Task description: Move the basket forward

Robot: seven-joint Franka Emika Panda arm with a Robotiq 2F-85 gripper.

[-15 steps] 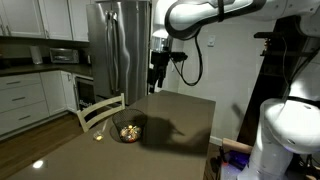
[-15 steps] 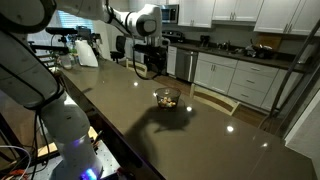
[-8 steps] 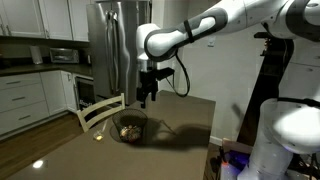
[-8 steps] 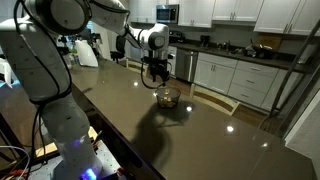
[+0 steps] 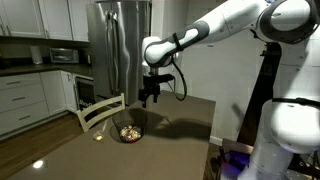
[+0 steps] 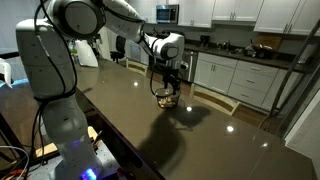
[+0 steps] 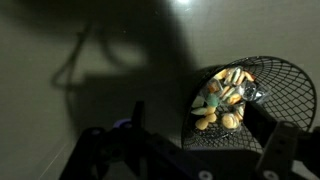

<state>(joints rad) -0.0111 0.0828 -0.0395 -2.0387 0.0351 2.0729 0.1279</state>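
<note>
The basket [image 5: 128, 131] is a small round dark wire-mesh bowl on the dark table, holding yellowish, orange and pale round items. It shows in both exterior views [image 6: 168, 99] and at the right of the wrist view [image 7: 245, 95]. My gripper [image 5: 150, 96] hangs a little above and beside the basket [image 6: 168, 80]. In the wrist view its dark fingers [image 7: 200, 116] are spread open, with the basket's near rim between them. Nothing is held.
The dark table [image 5: 180, 130] ends at edges close to the basket. A pale wooden chair [image 5: 100, 108] stands at the table edge next to the basket, also seen in an exterior view [image 6: 215, 96]. A steel fridge [image 5: 120, 45] and kitchen cabinets [image 6: 240, 75] stand behind.
My arm has swung over the table and lowered the gripper from high up towards the basket. The basket has not moved.
</note>
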